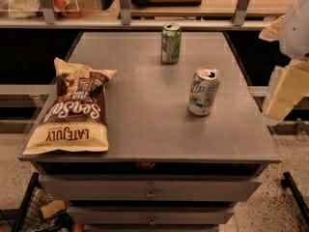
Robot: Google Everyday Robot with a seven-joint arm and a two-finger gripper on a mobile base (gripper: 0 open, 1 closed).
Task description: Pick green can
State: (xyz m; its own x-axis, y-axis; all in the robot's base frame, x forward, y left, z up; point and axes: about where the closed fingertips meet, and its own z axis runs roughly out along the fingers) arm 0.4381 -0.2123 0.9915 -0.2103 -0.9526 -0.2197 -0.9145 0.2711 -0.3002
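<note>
A silver-white 7UP can stands upright on the grey surface. Well left of that can lies a Late July chip bag; below and left, closed drawers; right of the can, past the surface's edge, the tool.

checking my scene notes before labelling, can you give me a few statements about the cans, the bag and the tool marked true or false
1. The green can stands upright near the back of the table. True.
2. The tool is around the green can. False: it is at the right edge of the view, beside the table and apart from both cans.
3. The white can lies on its side. False: it stands upright, closer to the front and further right than the green can.
4. The chip bag lies flat on the left side of the table. True.
5. The two cans touch. False: bare tabletop shows between them.
</note>
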